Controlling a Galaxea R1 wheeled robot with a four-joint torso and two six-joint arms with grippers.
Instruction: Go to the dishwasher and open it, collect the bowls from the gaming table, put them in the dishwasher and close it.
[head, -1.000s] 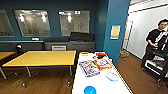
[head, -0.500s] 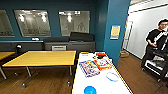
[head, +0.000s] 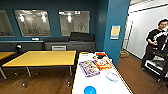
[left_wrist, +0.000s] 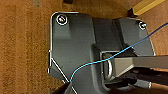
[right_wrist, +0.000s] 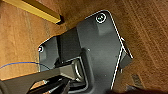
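Teal room, wood floor (head: 45, 80). Yellow desk (head: 42, 58) at left, middle distance. White desk (head: 100, 82) with yellow edge runs from near centre away, right of the yellow one; this reads as the gaming table. Person (head: 156, 42) with rig at far right. On the white desk: game boxes (head: 95, 66) mid-length, pale bowl (head: 112, 76) with blue rim nearer on the right side, blue bowl (head: 90, 90) nearest, at the near end. Bowls well apart. Both look light, rigid, smooth, likely slippery and maybe breakable; best pinch over the rim, one wall between the fingers. Left and right tool: cannot tell whether open or closed; wrist views show floor under the mounts.
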